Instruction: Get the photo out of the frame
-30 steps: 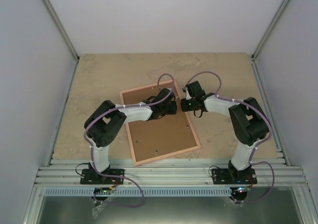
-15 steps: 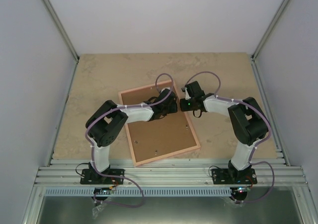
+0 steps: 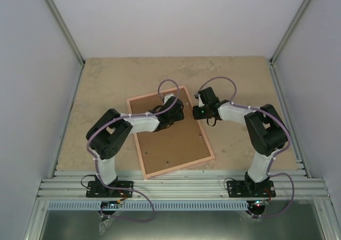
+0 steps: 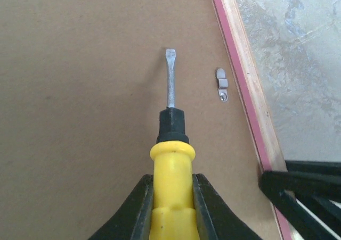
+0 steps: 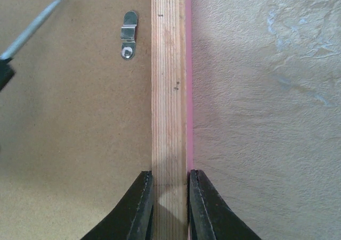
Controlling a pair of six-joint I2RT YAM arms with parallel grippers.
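the frame [image 3: 173, 147] lies flat near the middle of the table [image 3: 106, 85], turned at a slant, with its brown board back facing up. because of that i cannot see the photo in any view.

my left gripper [image 4: 171, 179] is clamped on a screwdriver [image 4: 171, 149]. both fingers press against the sides of its yellow handle, and the black collar and grey blade stick out ahead of them. the flat tip sits over bare board, to the left of a small metal clip [image 4: 221, 84] and apart from it. i cannot tell if the tip touches the board. the clip lies wholly on the board, just beside the frame's right rail and in line with it, with its screw at the end nearer my cameras.

my right gripper [image 5: 169, 179] pinches that same right rail. one finger is on the inner side where the pale wood meets the board, and the other is on the outer pink edge against the table. the fingers sit close on the wood, one at each side. in the right wrist view the screwdriver blade comes in from the upper left, left of the clip and not touching it.

from above, the two grippers meet at the frame's upper right corner area. the left one is over the board and the right one is at the rail, close beside each other.
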